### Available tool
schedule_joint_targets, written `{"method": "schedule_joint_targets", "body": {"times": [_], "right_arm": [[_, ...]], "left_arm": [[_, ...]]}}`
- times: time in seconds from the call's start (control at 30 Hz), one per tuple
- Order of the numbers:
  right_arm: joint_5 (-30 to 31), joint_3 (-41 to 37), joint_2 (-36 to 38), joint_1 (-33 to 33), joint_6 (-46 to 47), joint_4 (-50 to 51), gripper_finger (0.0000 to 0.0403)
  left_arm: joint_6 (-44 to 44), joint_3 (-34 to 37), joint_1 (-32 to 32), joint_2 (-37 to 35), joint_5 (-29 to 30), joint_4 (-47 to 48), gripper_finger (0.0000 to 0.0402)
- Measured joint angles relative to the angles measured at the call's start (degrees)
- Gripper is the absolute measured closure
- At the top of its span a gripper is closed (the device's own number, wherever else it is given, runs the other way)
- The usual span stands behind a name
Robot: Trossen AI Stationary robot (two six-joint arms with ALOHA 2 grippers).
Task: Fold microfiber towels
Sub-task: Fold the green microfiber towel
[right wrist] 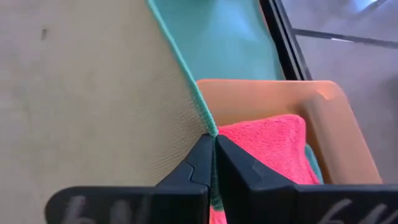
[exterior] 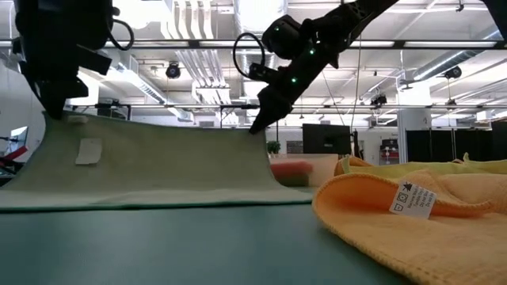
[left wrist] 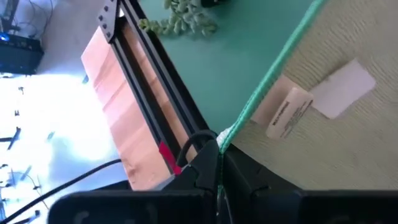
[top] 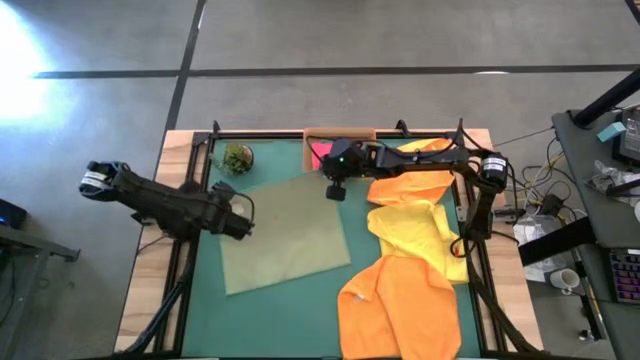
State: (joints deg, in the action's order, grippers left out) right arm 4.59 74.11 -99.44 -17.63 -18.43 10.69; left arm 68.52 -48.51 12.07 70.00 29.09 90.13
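A pale sage green microfiber towel (top: 285,235) with a teal hem lies mid-table on the green mat (top: 290,320). Its far edge (exterior: 158,127) is raised between my two grippers; its near part rests on the mat. My left gripper (top: 240,225) is shut on the towel's left far corner, my right gripper (top: 335,190) on its right far corner. Two white labels (left wrist: 311,102) are sewn near the left corner. A yellow towel and orange towels (top: 400,305) lie heaped at the right. A hot pink towel (right wrist: 267,143) lies in the tan tray (right wrist: 326,109). My left gripper pinches the sage towel's teal-hemmed edge (left wrist: 231,132) at its left far corner between the two fingertips, slanting down from the table's left. The corner is lifted and the cloth slopes down to the mat. One layer or several, I cannot tell. My right gripper pinches the teal-hemmed edge (right wrist: 210,127) at the towel's right far corner between its two fingertips, slanting down from the table's right. That corner is lifted clear, and the far edge runs fairly straight across to the left gripper.
A small green plant (top: 237,157) stands at the far left of the mat. Black frame rails (left wrist: 155,93) run along the table's sides. One orange towel's label (exterior: 412,198) shows near the front edge. Bare mat lies near the front left (top: 250,325).
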Motion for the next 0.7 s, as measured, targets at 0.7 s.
{"method": "schedule_joint_targets", "body": {"times": [0.7], "right_arm": [[-11.2, 0.15, 0.09, 7.75, 8.36, 16.01, 0.0394]], "left_arm": [[-10.65, -3.98, 0.88, -1.07, -23.48, -11.35, 0.0401]]}}
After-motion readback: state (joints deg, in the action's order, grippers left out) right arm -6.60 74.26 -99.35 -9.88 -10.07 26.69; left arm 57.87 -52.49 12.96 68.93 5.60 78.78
